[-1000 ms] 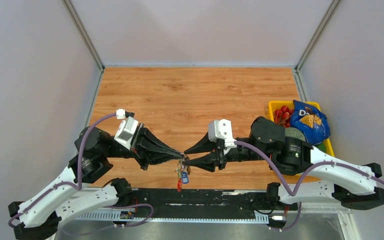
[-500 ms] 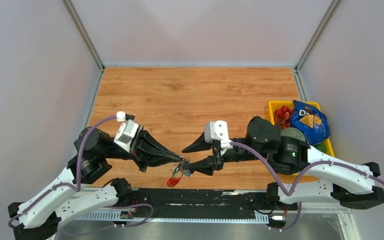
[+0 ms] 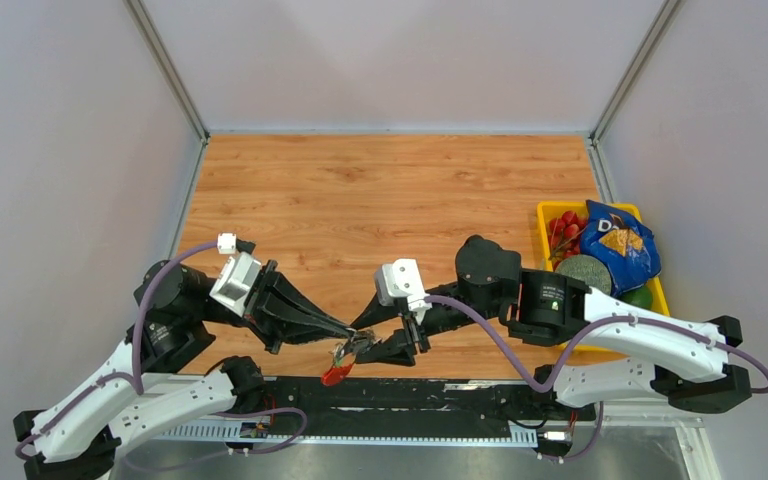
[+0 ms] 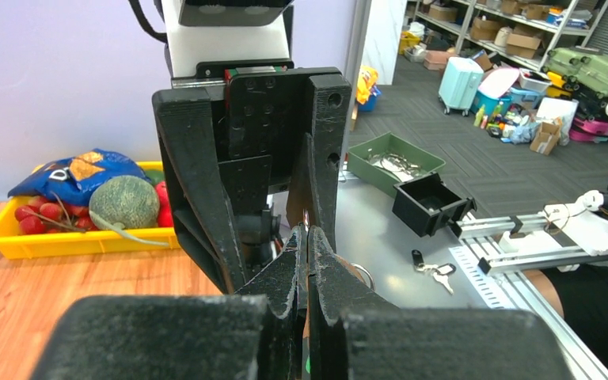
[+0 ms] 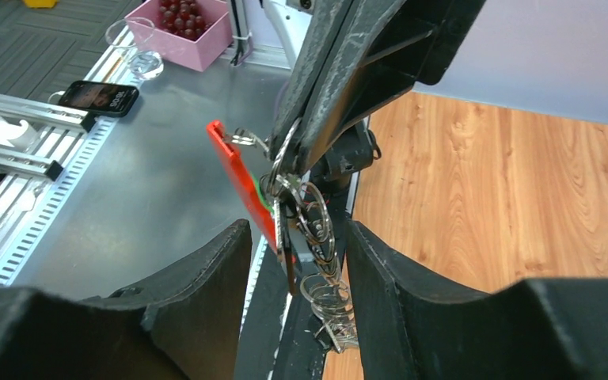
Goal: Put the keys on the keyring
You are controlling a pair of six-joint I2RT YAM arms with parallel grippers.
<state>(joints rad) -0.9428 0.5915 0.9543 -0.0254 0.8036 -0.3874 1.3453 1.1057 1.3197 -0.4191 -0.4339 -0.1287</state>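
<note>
My left gripper is shut on the thin metal ring of the keyring and holds the bunch high above the table's near edge. The red oval tag hangs down and to the left. In the right wrist view the red tag and the silver curved strap dangle between the fingers of my right gripper. That gripper is open, with one finger on each side and neither touching the bunch. It also shows in the top view. I cannot make out the black-headed key in the bunch.
A yellow tray stands at the right edge of the wooden table, holding a blue snack bag, red fruit and a melon. A black rail runs along the near edge. A small black fob with silver keys lies on the grey bench beyond.
Both grippers have moved left and closer to the near edge, staying tip to tip. The bunch has swung, and the red tag now points down and left.
</note>
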